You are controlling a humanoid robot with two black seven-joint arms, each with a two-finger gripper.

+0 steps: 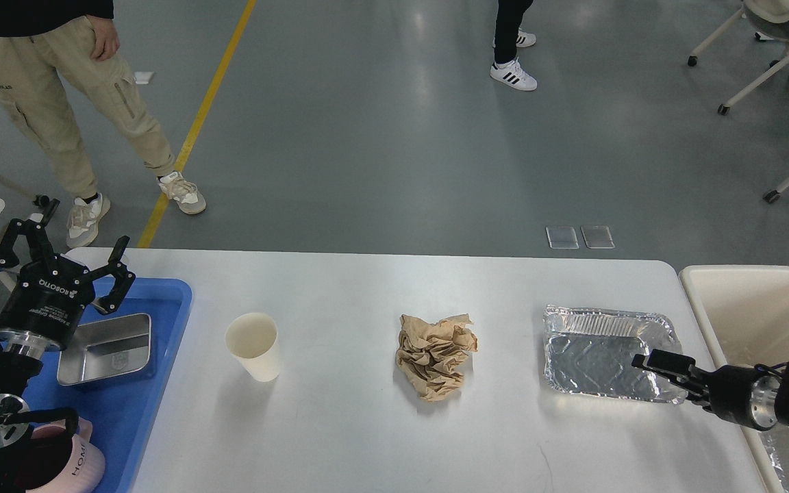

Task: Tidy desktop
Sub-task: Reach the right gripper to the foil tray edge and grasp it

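The white desktop (367,438) holds a pale paper cup (252,346) left of centre, a crumpled wad of brown paper (435,356) in the middle and an empty foil tray (596,349) on the right. My right gripper (649,361) reaches in from the right, low over the foil tray's near right corner. It is seen side-on, so its fingers cannot be told apart, and contact with the rim is unclear. My left gripper (62,248) hangs open and empty above the far end of the blue tray (141,404).
The blue tray holds a steel box (107,348) and a pink cup (76,465). A cream bin (750,301) stands off the table's right end with foil (785,459) inside. People stand on the floor beyond the table, chairs at far right.
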